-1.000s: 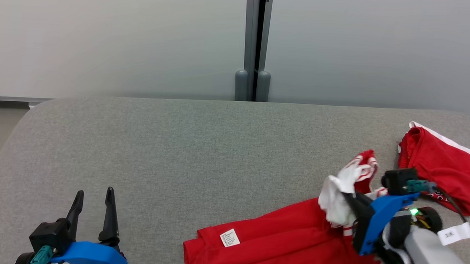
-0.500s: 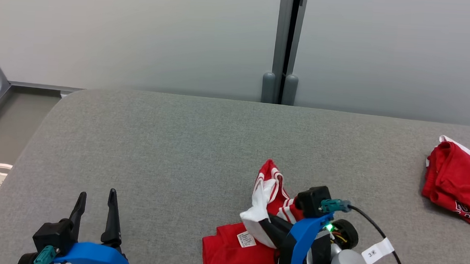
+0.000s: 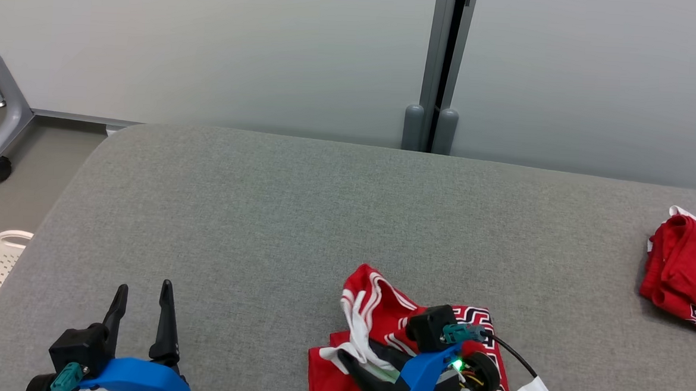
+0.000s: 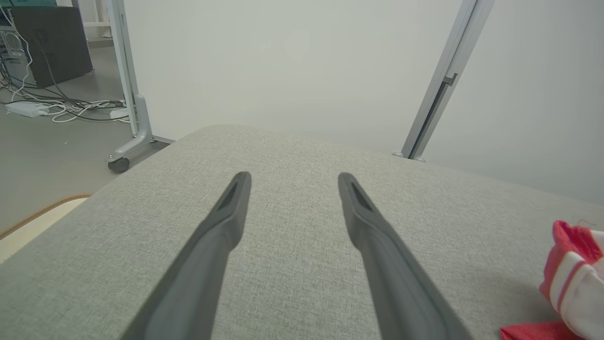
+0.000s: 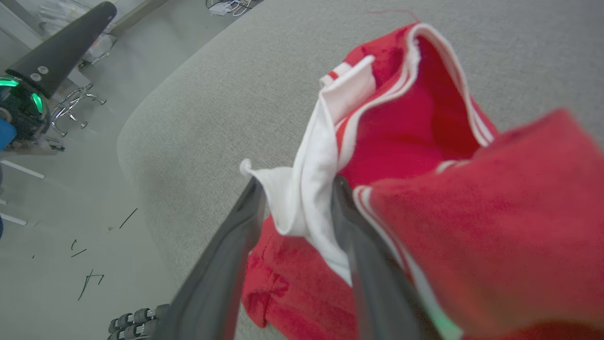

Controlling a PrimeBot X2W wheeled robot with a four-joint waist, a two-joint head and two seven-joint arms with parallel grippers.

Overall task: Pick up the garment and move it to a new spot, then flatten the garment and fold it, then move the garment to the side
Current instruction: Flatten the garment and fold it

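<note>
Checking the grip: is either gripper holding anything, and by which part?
The left gripper holds nothing. The white hem of the garment lies between the parted fingers of the right gripper; whether it is pinched cannot be told.

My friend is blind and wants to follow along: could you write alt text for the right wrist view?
A crumpled red garment with white trim sits bunched on a grey padded surface, a white fold of it between the two parted dark fingers of the right end effector. Grey floor shows at the left.
</note>
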